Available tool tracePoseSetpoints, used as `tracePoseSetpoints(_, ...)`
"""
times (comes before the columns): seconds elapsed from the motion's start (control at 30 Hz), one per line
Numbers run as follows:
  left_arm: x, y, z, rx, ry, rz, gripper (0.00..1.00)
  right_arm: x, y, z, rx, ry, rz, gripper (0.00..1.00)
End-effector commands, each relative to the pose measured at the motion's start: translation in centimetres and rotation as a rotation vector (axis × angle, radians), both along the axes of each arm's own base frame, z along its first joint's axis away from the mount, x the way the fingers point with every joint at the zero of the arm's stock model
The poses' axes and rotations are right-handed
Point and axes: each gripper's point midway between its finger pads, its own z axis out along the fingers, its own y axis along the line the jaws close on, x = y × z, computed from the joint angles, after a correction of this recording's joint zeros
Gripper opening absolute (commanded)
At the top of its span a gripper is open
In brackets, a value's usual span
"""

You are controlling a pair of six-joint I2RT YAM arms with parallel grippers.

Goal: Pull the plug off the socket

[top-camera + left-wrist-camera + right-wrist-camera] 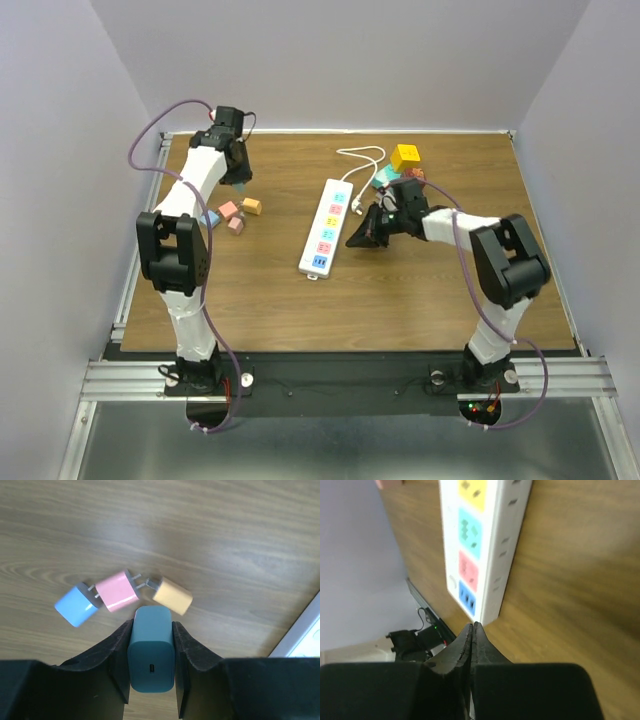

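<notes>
Left tool (151,630) grips a smooth, rounded teal plug (151,666), seemingly plastic.

Bright, even light comes from above; shadows around the socket (327,228) are faint and soft. In the left wrist view a pale sheen (slightly blurred) lies on the table (225,555) up-left of the socket.
</notes>
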Motion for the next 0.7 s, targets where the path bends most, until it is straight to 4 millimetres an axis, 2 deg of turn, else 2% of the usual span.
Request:
tracePoseSetpoints(0.0,3.4,1.4,2.7,-0.013,-0.098,0.009,0.00,-2.6,-0.7,3.8,0.024,-0.109,0.047,0.00)
tracePoseSetpoints(0.13,5.3,4.8,0.1,-0.004,-0.032,0.070,0.00,-4.7,-2.1,4.6,-0.009,-0.124,0.018,0.00)
tracePoseSetpoints(0.17,5.4,4.7,-0.5,-0.008,-0.023,0.072,0.00,-5.0,-2.4,4.8,-0.020,-0.127,0.008,0.00)
tracePoseSetpoints(0.2,5.8,5.5,-0.8,-0.013,-0.029,0.091,0.05,-5.5,-2.9,4.5,-0.037,-0.119,-0.003,0.00)
tracePoseSetpoints(0.27,6.1,5.7,-2.0,-0.044,-0.016,0.098,0.06,-5.9,-3.7,5.4,-0.067,-0.148,-0.038,0.00)
tracePoseSetpoints(0.4,6.5,6.4,-3.7,-0.032,0.008,0.121,0.25,-6.6,-5.2,5.9,-0.124,-0.159,-0.098,0.00)
tracePoseSetpoints(0.5,6.5,6.9,-4.6,-0.029,0.024,0.138,0.29,-7.1,-5.8,6.1,-0.144,-0.164,-0.121,0.01)
tracePoseSetpoints(0.57,6.6,7.0,-4.0,-0.027,0.004,0.146,0.33,-7.0,-6.2,6.0,-0.163,-0.168,-0.137,0.01)
tracePoseSetpoints(0.63,6.6,6.9,-3.8,-0.030,-0.011,0.146,0.46,-6.9,-6.3,5.9,-0.177,-0.167,-0.142,0.04)
tracePoseSetpoints(0.67,6.7,7.0,-3.3,-0.027,-0.024,0.150,0.58,-6.9,-6.3,5.8,-0.182,-0.166,-0.134,0.09)
